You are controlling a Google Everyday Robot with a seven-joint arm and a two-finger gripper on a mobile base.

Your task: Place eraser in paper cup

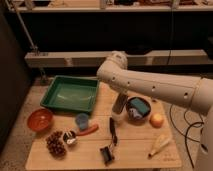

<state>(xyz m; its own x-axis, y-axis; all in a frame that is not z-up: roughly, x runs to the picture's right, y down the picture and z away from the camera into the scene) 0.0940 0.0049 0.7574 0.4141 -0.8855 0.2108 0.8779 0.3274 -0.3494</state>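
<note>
A white robot arm (pixel 150 85) reached in from the right over a pale wooden table (pixel 135 150) in a dim room. Its claw (pixel 117 115) pointed down above the middle of the table, fingers closed tight; whether it held anything could not be made out.

Left of the claw, as seen, and close by stood the blue paper cup (pixel 82 120), with a carrot (pixel 89 130) just in front of the cup. Just below the claw lay a long dark object (pixel 112 131). Further toward the viewer, near the table's front edge and apart from the claw, sat a small dark block that appeared to be the eraser (pixel 106 154).

Right of the claw stood a dark bowl (pixel 138 108) holding a teal sponge, then an orange (pixel 157 120) and a banana (pixel 160 145). Behind and left of the claw sat a green tray (pixel 70 94); far left was an orange bowl (pixel 40 119).

The floor (pixel 15 145) was speckled. A pale ledge (pixel 65 59) ran behind the table under dark shelving, and cables (pixel 187 130) trailed at right.
</note>
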